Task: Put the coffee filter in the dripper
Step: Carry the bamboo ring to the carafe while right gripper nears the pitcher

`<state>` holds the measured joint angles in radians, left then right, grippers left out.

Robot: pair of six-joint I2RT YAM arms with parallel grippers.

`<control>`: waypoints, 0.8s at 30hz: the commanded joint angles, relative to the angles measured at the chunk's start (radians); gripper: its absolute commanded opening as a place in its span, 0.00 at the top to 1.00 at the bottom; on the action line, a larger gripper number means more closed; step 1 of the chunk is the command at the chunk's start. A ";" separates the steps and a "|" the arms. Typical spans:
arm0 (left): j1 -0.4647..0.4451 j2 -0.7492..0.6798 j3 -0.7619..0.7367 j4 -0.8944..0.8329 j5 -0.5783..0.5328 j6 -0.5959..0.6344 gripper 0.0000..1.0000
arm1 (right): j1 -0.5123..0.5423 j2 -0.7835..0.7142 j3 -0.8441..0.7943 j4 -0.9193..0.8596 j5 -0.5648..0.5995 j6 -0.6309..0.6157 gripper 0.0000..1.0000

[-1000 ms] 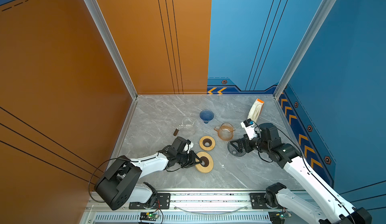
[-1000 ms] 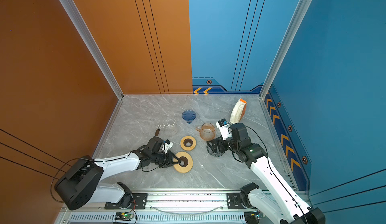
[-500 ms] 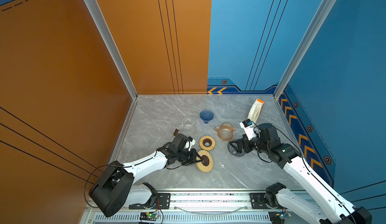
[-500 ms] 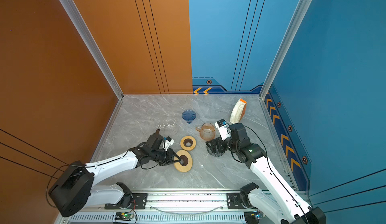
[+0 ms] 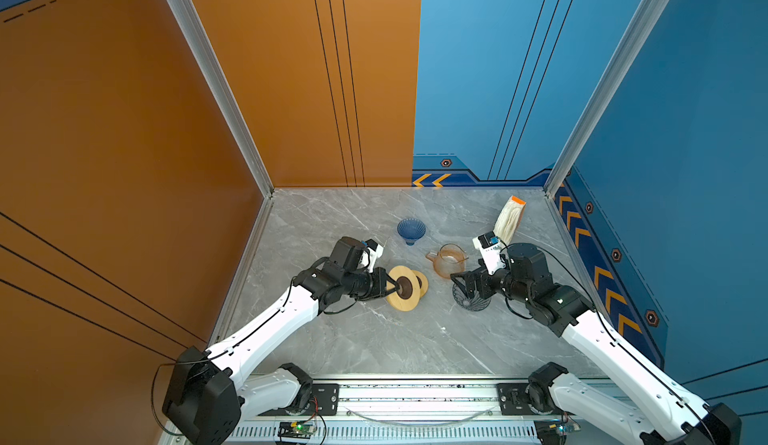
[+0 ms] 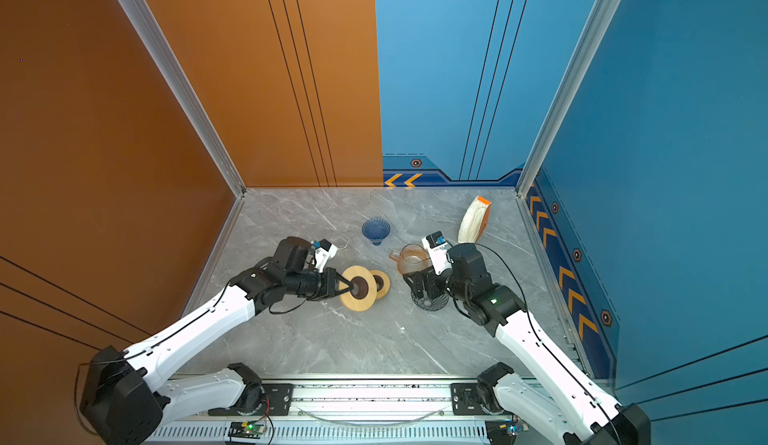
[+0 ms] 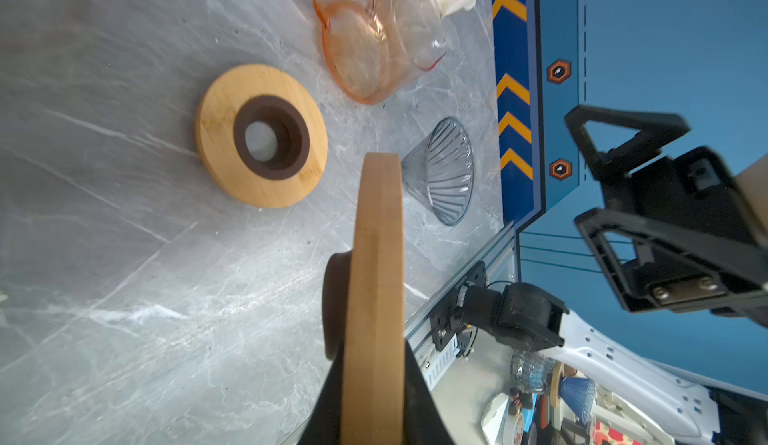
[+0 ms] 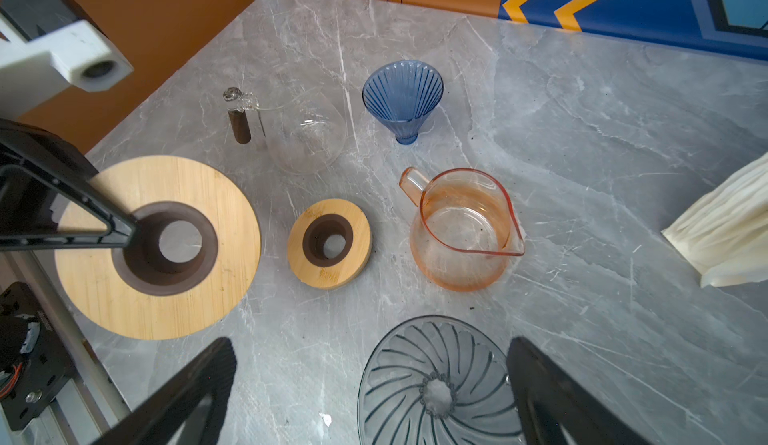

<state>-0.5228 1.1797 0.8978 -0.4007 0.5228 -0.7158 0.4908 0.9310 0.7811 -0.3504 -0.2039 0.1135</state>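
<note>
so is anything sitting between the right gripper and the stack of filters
Nothing visible. In the right wrist view only bare table lies between the open right gripper, which hangs over the grey dripper, and the filter stack. The orange jug stands off to one side of that path.

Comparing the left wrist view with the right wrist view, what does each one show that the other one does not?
Only the left wrist view shows the right arm's base on the rail and clutter beyond the table edge.

Only the right wrist view shows the blue dripper and the clear glass server on the table.

Both show the large wooden ring held by the left gripper, the small wooden ring, the orange glass pitcher, the grey dripper and the paper filters.
</note>
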 commanded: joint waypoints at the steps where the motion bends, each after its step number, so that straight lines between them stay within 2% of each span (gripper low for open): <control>1: 0.059 0.010 0.090 -0.041 0.004 0.069 1.00 | 0.011 0.019 0.025 0.097 0.051 0.036 0.00; 8: 0.214 0.089 0.213 -0.088 0.108 0.163 1.00 | 0.023 0.087 0.042 0.174 0.079 0.046 0.00; 15: 0.311 0.191 0.284 -0.097 0.134 0.221 1.00 | 0.025 0.152 0.060 0.230 0.130 0.075 0.00; 18: 0.342 0.239 0.293 -0.028 0.167 0.188 1.00 | 0.027 0.169 0.067 0.250 0.118 0.088 0.00; 24: 0.381 0.326 0.244 0.262 0.244 0.028 1.00 | 0.039 0.205 0.093 0.252 0.112 0.092 0.00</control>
<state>-0.1566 1.4841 1.1526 -0.3328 0.6891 -0.6090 0.5190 1.1233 0.8352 -0.1280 -0.1024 0.1883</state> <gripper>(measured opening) 0.164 0.997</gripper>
